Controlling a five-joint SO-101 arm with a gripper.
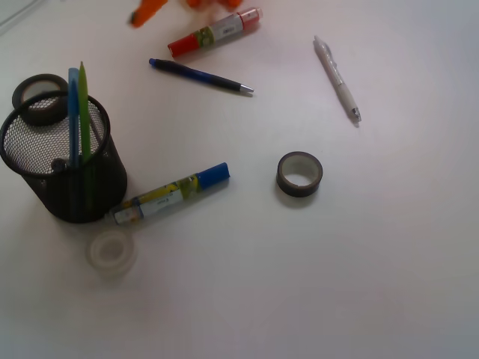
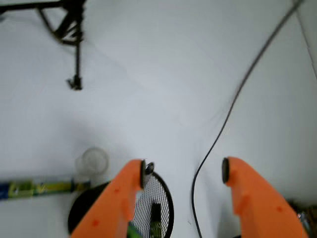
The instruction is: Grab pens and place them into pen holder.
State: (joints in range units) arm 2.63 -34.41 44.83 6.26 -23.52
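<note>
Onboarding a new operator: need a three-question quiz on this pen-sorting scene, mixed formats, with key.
1. True or false: the black wire-mesh cylindrical pen holder already holds the light blue pen and the bright green pen.
2. Which lies nearest the holder: A) white translucent pen, B) dark blue silver-tipped pen, C) thick blue-capped yellow-labelled marker?
3. Fill in: in the wrist view the orange pincer is ____ and grips nothing.

Key: 1 true; 2 C; 3 open.

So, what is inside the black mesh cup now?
The mesh cup holds a light blue pen and a green pen, both standing upright and sticking out above the rim. Something small and grey lies low inside; the mesh hides what it is.
</note>
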